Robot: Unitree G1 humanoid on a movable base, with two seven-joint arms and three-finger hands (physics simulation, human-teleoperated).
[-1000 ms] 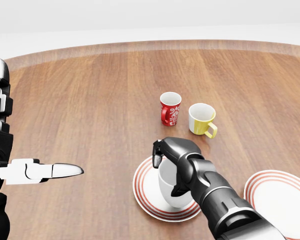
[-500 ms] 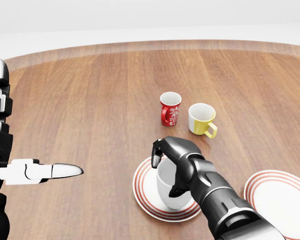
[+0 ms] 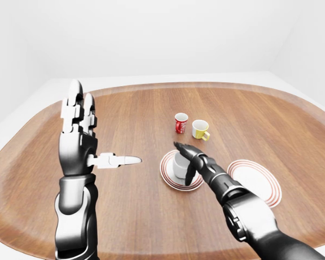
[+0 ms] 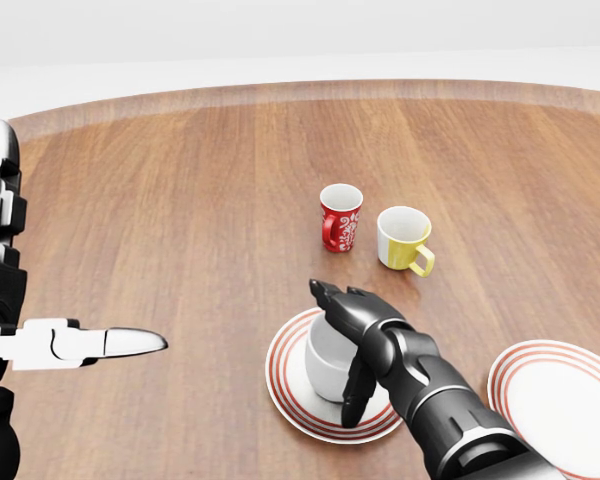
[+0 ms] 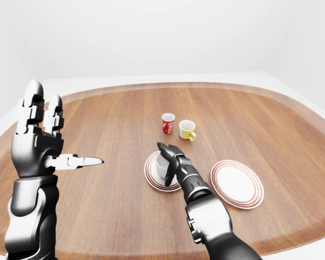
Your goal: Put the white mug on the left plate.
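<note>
The white mug (image 4: 326, 363) stands upright on the left plate (image 4: 285, 383), a white plate with red rings, low in the head view. My right hand (image 4: 348, 345) is open, its fingers spread beside and over the mug's right side, not closed round it. My left hand (image 3: 78, 135) is raised at the left of the left-eye view, open and empty, fingers up and thumb pointing right.
A red patterned mug (image 4: 340, 217) and a yellow mug (image 4: 404, 240) stand above the left plate. A second red-ringed plate (image 4: 560, 395) lies at the lower right. The round wooden table's edge (image 3: 38, 238) curves across the top.
My right hand's fingers have opened and let go of the white mug, which rests on the left plate. The left hand has not moved.
</note>
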